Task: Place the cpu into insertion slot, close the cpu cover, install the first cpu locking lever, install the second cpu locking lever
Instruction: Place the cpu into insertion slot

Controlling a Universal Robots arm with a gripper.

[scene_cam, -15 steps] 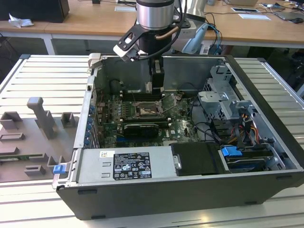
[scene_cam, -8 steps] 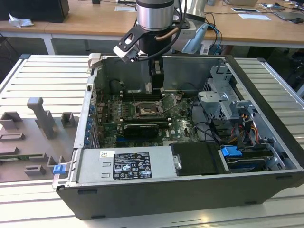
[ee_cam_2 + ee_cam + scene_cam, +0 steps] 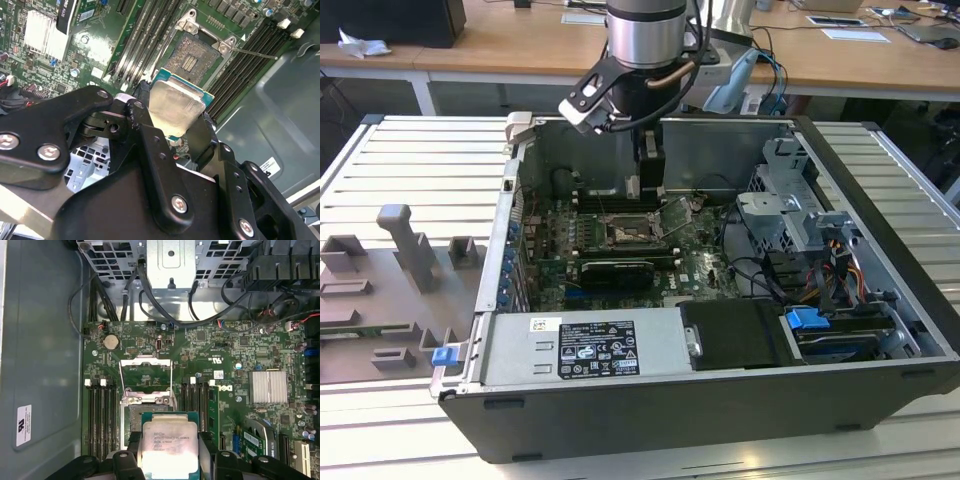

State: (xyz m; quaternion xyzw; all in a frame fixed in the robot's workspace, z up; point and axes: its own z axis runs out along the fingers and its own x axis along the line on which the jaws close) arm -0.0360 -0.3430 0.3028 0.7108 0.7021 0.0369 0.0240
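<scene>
- cpu [image 3: 166, 447] was held in the gripper [image 3: 167, 460]. Its two black fingers [image 3: 131, 452] pressed on two sides of the chip, with no gap showing.
- In both wrist views the cpu [image 3: 175, 107] was up in the air, not yet in the insertion slot [image 3: 192, 57]. In the first wrist view it covered part of the slot.
- Small grey print sat on the shiny top of the cpu.
- The cpu cover [image 3: 146, 360] was flipped open, so the dark insertion slot [image 3: 131, 422] lay bare.
- A white label [image 3: 23, 425] with black print was stuck on the grey wall of the computer case [image 3: 620, 420].
- A bigger black sticker [image 3: 585, 350] full of print and small marks lay on the silver power box [image 3: 510, 350], near the front of the case.
- Inside the open case lay the green board [image 3: 210, 355], long black memory slots [image 3: 102, 420] on both sides of the insertion slot, a silver ribbed block [image 3: 269, 387], a round flat battery [image 3: 110, 342] and black cables [image 3: 150, 300].
- In the exterior view the gripper [image 3: 648, 190] reached down into the case, above the insertion slot [image 3: 625, 232].
- A metal drive cage [image 3: 790, 210] filled the case on the exterior view's right.
</scene>
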